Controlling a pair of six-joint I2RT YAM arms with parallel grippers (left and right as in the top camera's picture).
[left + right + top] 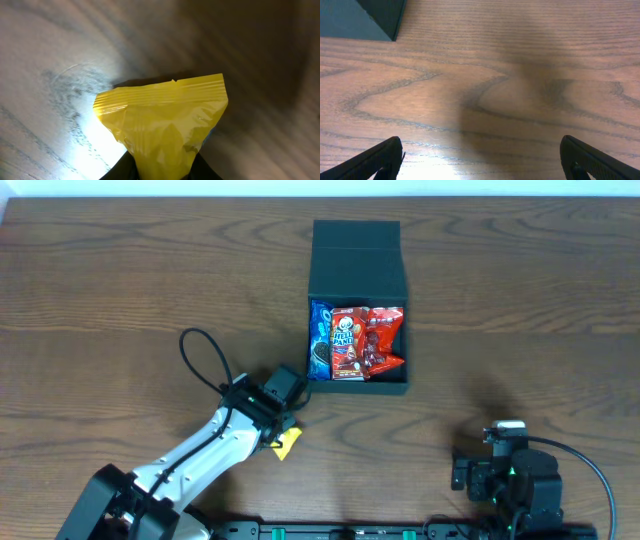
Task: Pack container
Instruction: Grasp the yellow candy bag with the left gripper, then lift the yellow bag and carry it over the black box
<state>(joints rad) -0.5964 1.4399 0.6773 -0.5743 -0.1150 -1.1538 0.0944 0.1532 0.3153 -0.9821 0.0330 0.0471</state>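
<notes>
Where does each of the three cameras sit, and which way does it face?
Overhead: above the brown wooden table, looking straight down at the square dark teal-black box; both arms, the left gripper and the right gripper show.
Left wrist: on the left arm, facing down at the yellow plastic snack packet its gripper holds.
Right wrist: low, facing across the table toward the box's corner; its open gripper's fingers show.
Shared: overhead and left wrist show the packet; overhead and right wrist, the box.

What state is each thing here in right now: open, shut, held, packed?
container, lid open, partly filled.
snack packets, three packed side by side inside the container.
yellow packet, outside the container, pinched by left tool.
left tool, shut on yellow packet.
right tool, open, holding nothing.
</notes>
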